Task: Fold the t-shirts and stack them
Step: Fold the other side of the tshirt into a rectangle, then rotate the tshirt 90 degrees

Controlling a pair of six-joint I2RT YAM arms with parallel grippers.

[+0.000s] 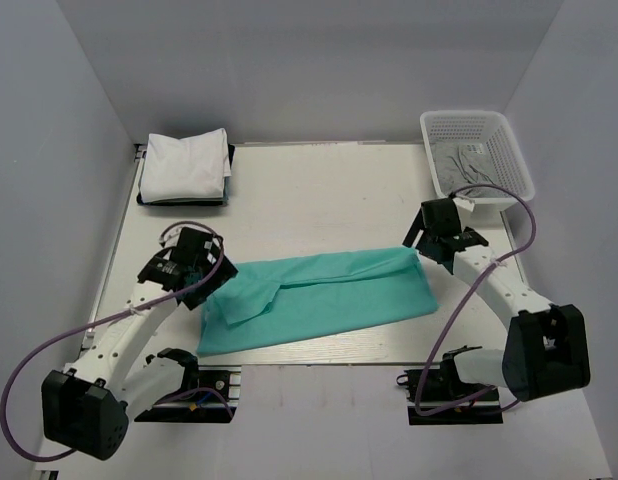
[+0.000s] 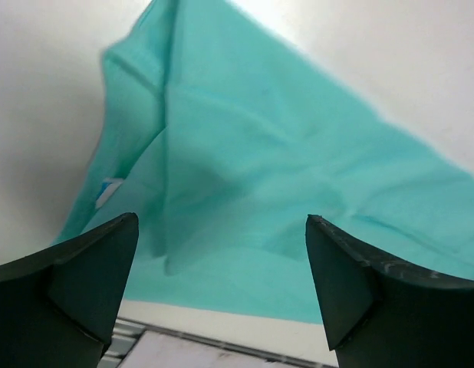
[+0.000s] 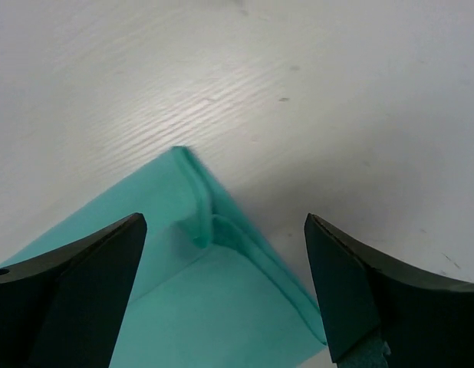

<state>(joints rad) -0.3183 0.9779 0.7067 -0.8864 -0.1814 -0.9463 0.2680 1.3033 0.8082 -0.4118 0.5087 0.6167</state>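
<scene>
We hold the left end effector (image 2: 222,230) wide over one end of the teal shirt (image 1: 319,300). Our right end effector (image 3: 222,226), equally wide, hovers above its far corner.

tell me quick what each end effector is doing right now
Left end effector: open, holding nothing, above the teal t-shirt.
Right end effector: open, holding nothing, above that shirt's corner.
</scene>
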